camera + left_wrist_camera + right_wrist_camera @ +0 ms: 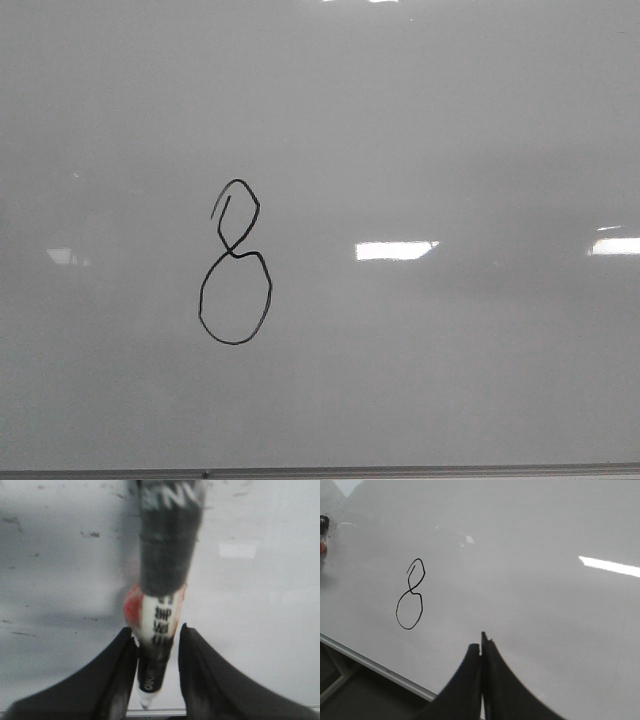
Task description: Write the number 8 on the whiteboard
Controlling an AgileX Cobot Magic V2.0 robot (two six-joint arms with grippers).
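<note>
The number 8 (236, 265) is a thin black line figure on the whiteboard (450, 130), left of centre, with a large lower loop and a small upper loop. It also shows in the right wrist view (410, 596). My left gripper (156, 632) is partly open around a marker (161, 625) with a white body, black print, a red patch and a dark cap; a thin gap shows along one finger. My right gripper (481, 647) is shut and empty over bare whiteboard (545, 605), off to the right of the 8. Neither gripper shows in the front view.
The whiteboard's thin frame edge (320, 470) runs along the near side; it also shows in the right wrist view (375, 667), with dark floor beyond it. Bright light reflections (395, 250) lie on the board. A small black and red thing (322, 532) sits at that view's edge.
</note>
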